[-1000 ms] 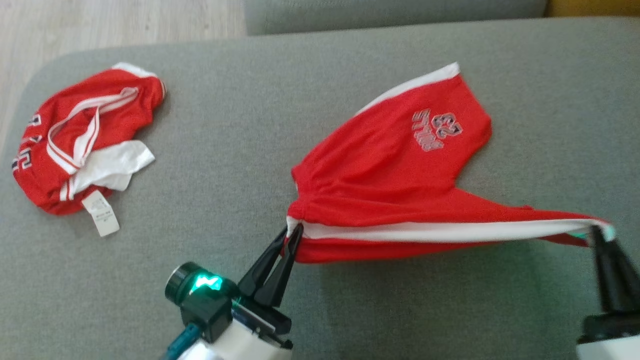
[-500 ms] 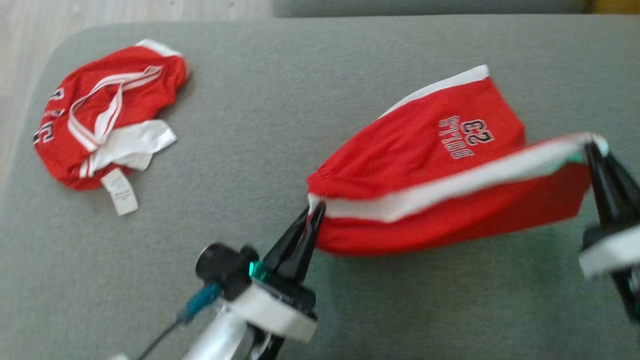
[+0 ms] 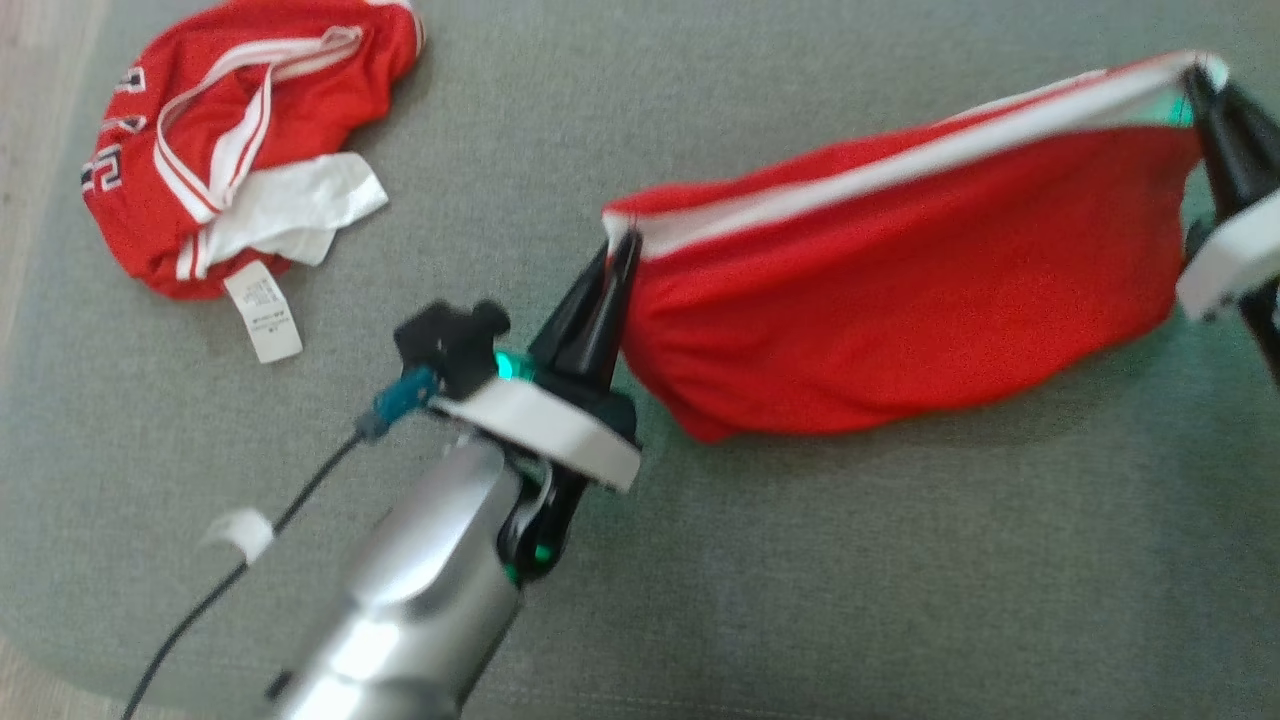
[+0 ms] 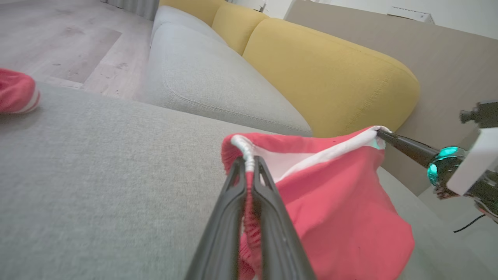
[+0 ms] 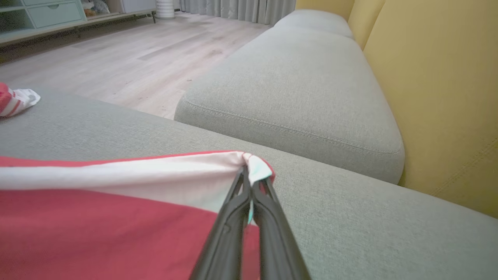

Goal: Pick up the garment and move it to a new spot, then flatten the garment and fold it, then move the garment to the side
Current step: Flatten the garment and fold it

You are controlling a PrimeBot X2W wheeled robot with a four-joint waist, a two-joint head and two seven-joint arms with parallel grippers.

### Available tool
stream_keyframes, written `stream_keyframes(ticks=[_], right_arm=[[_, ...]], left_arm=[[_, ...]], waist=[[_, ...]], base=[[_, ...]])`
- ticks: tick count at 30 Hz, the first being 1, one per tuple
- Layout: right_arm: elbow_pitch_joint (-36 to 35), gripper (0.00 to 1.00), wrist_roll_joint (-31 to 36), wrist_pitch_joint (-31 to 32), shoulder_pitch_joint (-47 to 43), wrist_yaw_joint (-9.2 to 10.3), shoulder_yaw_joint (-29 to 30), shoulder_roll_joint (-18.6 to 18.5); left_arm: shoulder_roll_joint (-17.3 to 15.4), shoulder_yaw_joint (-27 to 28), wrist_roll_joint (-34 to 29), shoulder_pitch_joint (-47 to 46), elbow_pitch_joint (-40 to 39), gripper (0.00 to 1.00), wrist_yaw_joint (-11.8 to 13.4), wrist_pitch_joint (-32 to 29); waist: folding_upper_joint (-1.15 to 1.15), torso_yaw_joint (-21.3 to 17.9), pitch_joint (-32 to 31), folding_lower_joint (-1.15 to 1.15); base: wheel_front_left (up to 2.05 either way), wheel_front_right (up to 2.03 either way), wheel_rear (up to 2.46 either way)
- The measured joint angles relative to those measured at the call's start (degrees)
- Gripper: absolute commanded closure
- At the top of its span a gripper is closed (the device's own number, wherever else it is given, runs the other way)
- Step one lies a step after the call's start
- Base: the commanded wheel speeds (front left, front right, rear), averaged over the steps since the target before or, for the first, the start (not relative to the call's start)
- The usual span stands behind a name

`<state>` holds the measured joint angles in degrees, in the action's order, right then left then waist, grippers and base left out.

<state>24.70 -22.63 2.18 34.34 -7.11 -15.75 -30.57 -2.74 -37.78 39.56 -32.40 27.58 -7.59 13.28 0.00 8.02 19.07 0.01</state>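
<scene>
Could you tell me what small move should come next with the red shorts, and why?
Probably lower the shorts flat: they hang stretched between the left pincer and right pincer, both shut on the white-striped edge, over the grey cushion.

Soft even daylight (slight motion blur)

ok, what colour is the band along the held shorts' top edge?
White band, red shorts below; best in the head view.

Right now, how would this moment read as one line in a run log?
red shorts: stretched between both grippers | left gripper: jaws shut on shorts | right gripper: jaws shut on shorts | red jersey: crumpled on grey cushion
</scene>
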Motion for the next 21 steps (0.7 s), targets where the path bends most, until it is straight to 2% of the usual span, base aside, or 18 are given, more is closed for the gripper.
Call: stream_keyframes(ticks=[6, 7, 8, 9, 10, 14, 18, 20, 21], right_arm=[[10.65, 1.0, -2.15, -0.27, 8.88, 0.01, -5.1, -0.31], [11.98, 0.97, -2.9, -0.63, 9.57, 0.01, -6.16, -0.25], [13.18, 0.56, -3.77, -1.02, 10.04, 0.01, -6.81, -0.14], [14.29, 0.0, -4.49, -1.49, 10.39, 0.01, -7.47, -0.01], [15.37, 0.0, -5.28, -1.82, 10.66, 0.01, -8.11, 0.16], [18.49, 0.0, -9.28, -2.87, 10.79, 0.01, -9.38, 0.73], [20.43, 0.0, -13.82, -3.63, 9.67, 0.01, -9.38, 0.98], [22.13, 0.0, -15.72, -3.0, 7.15, 0.01, -10.57, 1.0], [22.13, 0.0, -15.72, -3.0, 7.15, 0.01, -10.57, 1.0]], left_arm=[[0.27, -4.81, 6.14, -6.72, 3.94, 1.0, 0.0, 0.82], [0.34, -5.25, 6.56, -7.32, 4.71, 1.0, 0.0, 0.93], [0.34, -5.64, 6.95, -7.79, 5.45, 0.71, 0.01, 0.94], [0.32, -6.06, 7.23, -8.17, 6.0, 0.24, 0.07, 1.0], [0.34, -6.3, 7.58, -8.43, 6.32, 0.0, 0.43, 1.01], [0.35, -4.98, 5.24, -8.33, 5.23, 0.0, 2.13, 1.01], [0.42, -1.91, -1.36, -5.96, 0.69, 0.0, 4.01, 1.29], [0.41, 1.04, -7.1, -0.41, -3.39, 0.0, 5.44, 1.35], [0.41, 1.04, -7.1, -0.41, -3.39, 0.0, 5.44, 1.35]], waist=[[0.0, 0.92, 3.57, 0.0], [0.0, 1.02, 4.0, 0.0], [0.0, 1.1, 4.36, 0.0], [0.0, 1.15, 4.61, 0.0], [0.0, 1.17, 4.77, 0.0], [0.0, 1.01, 4.54, -0.01], [0.0, 0.95, 3.42, -0.02], [0.0, 0.93, 2.6, -0.02], [0.0, 0.93, 2.6, -0.02]], base=[[0.0, 0.0, 0.0], [0.0, 0.0, 0.0], [0.0, 0.0, 0.0], [0.0, 0.0, 0.0], [0.0, 0.0, 0.0], [0.0, 0.0, 0.0], [0.0, 0.0, 0.0], [0.0, 0.0, 0.0], [0.0, 0.0, 0.0]])
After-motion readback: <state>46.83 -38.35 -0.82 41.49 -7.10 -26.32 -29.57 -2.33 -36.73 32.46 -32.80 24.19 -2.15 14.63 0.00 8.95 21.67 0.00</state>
